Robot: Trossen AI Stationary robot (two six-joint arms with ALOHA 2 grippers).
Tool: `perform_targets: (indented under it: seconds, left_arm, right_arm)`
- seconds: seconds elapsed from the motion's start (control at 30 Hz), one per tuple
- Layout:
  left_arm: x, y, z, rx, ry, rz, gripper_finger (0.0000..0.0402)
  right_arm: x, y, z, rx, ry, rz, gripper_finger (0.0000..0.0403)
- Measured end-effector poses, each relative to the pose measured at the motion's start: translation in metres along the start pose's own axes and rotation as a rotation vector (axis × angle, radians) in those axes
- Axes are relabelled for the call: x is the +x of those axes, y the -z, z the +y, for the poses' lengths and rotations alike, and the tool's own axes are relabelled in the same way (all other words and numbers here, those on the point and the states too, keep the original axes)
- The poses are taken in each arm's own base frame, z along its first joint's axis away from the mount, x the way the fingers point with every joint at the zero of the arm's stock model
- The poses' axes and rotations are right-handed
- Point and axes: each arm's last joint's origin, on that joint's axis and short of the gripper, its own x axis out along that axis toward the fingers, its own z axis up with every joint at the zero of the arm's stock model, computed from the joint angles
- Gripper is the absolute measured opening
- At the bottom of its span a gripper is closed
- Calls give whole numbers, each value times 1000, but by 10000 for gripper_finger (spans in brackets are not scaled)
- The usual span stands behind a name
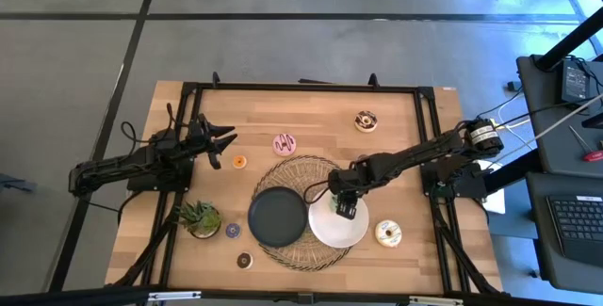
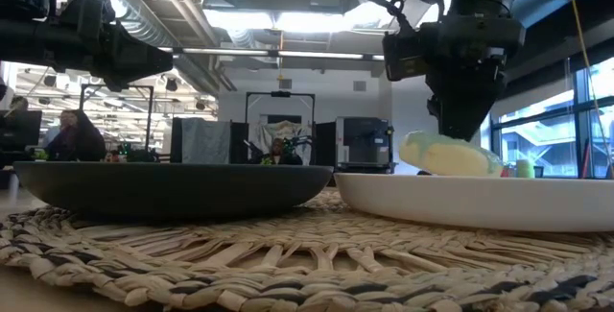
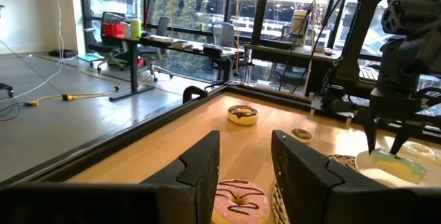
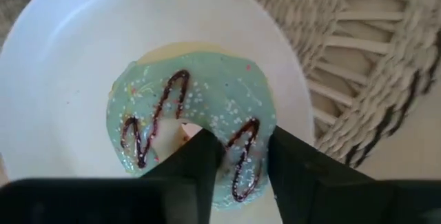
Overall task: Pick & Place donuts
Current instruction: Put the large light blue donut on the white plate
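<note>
A green-iced donut with dark squiggles lies flat on the white plate. My right gripper hangs over it from above, open; one finger stands over the donut's hole and the other at its outer rim. The low view shows the green donut resting on the white plate under the right gripper. My left gripper waits open near the table's left edge, with the pink donut lying just ahead of the left gripper. My right gripper points down at the green donut, its fingertips astride one side of the ring. Whether they touch it, I cannot tell. The donut lies on the white plate.
A black plate shares the woven mat with the white plate. On the bare wood lie a chocolate-and-white donut, a cream donut, and orange, purple and brown minis. A potted plant stands front left.
</note>
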Motion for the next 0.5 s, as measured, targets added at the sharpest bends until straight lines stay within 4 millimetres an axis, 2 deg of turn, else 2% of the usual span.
perform_targets:
  seconds: [0.17,0.5]
  left_arm:
    - [0,0,0,0,0,0,127]
    - [0,0,0,0,0,0,127]
  right_arm:
    - [0,0,0,1,8,-6,139]
    - [0,0,0,-1,8,-6,142]
